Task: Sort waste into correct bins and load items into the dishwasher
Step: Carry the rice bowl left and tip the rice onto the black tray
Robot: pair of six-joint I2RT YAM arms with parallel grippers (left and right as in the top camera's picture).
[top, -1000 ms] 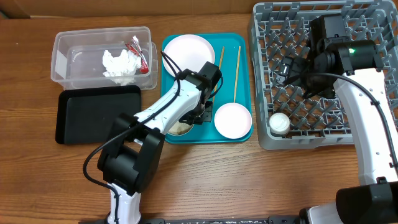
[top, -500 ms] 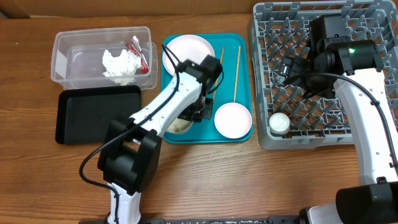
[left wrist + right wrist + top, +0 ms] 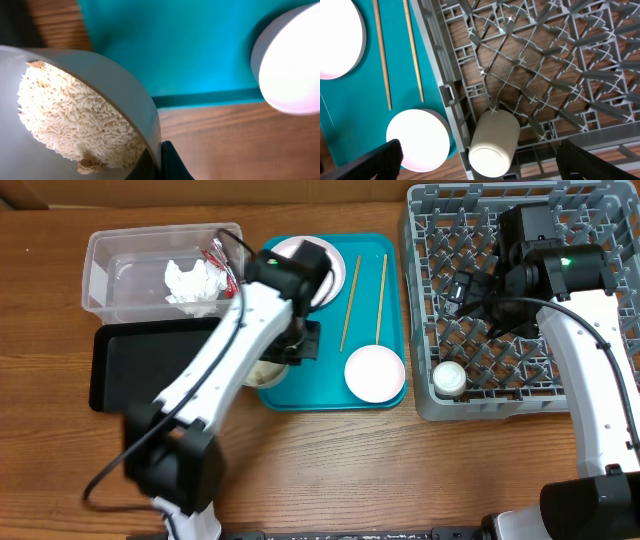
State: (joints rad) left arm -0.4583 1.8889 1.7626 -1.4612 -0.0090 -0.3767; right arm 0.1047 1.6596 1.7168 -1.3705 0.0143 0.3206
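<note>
My left gripper [image 3: 298,348] is shut on the rim of a white bowl of rice [image 3: 262,372], held over the left edge of the teal tray [image 3: 392,250]. The left wrist view shows the rice [image 3: 75,115] and my fingers [image 3: 160,162] pinching the rim. My right gripper [image 3: 468,292] is open and empty over the grey dish rack [image 3: 520,220], above the white cup [image 3: 492,142] lying in it. An empty white bowl [image 3: 374,373], two chopsticks [image 3: 348,305] and a plate [image 3: 300,255], partly hidden by my left arm, are on the teal tray.
The clear tub [image 3: 100,280] at the back left holds crumpled tissue [image 3: 190,283] and a red-and-white wrapper [image 3: 225,265]. The black tray [image 3: 150,365] lies in front of it, just left of the held bowl. Bare wood runs along the front.
My left arm has swung left with the rice bowl, from the tray's front left corner to its left edge. The left chopstick is now uncovered. The right arm has not moved.
</note>
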